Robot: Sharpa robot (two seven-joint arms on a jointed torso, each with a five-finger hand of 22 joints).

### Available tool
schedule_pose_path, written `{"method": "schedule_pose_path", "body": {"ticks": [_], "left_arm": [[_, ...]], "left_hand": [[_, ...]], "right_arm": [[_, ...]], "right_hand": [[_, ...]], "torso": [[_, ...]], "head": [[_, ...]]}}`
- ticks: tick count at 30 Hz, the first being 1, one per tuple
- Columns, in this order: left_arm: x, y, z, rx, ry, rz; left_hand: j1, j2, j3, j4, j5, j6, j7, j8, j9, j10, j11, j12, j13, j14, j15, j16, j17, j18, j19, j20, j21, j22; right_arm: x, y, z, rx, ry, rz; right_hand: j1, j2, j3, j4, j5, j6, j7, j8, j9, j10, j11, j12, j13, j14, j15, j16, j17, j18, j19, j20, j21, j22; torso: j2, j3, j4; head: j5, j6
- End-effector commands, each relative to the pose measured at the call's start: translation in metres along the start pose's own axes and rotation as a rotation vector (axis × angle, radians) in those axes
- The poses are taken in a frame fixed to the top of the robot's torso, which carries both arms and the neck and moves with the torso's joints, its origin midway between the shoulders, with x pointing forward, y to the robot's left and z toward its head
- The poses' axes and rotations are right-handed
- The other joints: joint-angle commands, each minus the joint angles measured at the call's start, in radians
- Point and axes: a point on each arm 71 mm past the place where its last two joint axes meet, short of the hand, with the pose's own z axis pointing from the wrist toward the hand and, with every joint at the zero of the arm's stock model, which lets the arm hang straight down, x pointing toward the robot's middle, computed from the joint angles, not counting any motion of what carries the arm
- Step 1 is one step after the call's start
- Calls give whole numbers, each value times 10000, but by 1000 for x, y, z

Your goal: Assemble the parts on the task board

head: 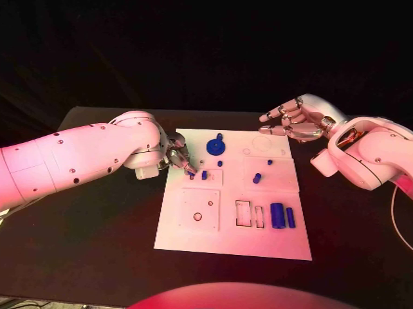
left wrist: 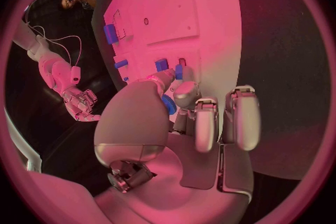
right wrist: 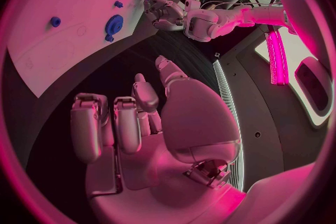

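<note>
You are somewhere in the middle of the work, I think. On the task board (head: 262, 244) a round blue part (head: 216, 147) sits near the far edge, and two long blue parts (head: 282, 215) lie loose beside the open rectangular slots (head: 244, 214) on your right.

Your left robot hand (head: 178, 158) is over the board's left edge and pinches a small blue part (left wrist: 168, 104) between thumb and finger. Small blue pieces (head: 204, 174) stand just beside it, so they can be in the way.

Your right robot hand (head: 294, 121) hovers beyond the far right corner of the board, above the desk (head: 95, 238). Its fingers are curled and it holds nothing.
</note>
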Motion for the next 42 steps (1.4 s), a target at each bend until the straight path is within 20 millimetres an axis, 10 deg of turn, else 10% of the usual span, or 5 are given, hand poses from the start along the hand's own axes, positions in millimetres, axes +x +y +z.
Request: {"method": "schedule_pose_path", "body": {"ticks": [1,42], "left_arm": [[3,-2,0,154,83,292],[7,-3,3,-394,526,842]], "left_hand": [[-13,66,1433,-1350,-11,13,-65,45,7,89,12,74,15,1021,22,31,2630,46,308,33,11,1408],[-602,-31,1737,-1277,52,208,-155,228,33,201,-46,134,34,1021,-15,31,2630,33,336,26,38,1460]], "right_arm": [[2,0,0,-39,167,-7],[3,1,1,-76,222,5]], "right_hand": [[-20,68,-71,11,55,-3,-39,50,17,-10,-15,58,12,708,31,-46,1229,26,-26,43,-61,373],[-20,68,-71,11,55,-3,-39,50,17,-10,-15,58,12,708,31,-46,1229,26,-26,43,-61,373]], "torso": [[7,4,-2],[5,13,-3]], "head": [[0,-27],[15,-133]]}}
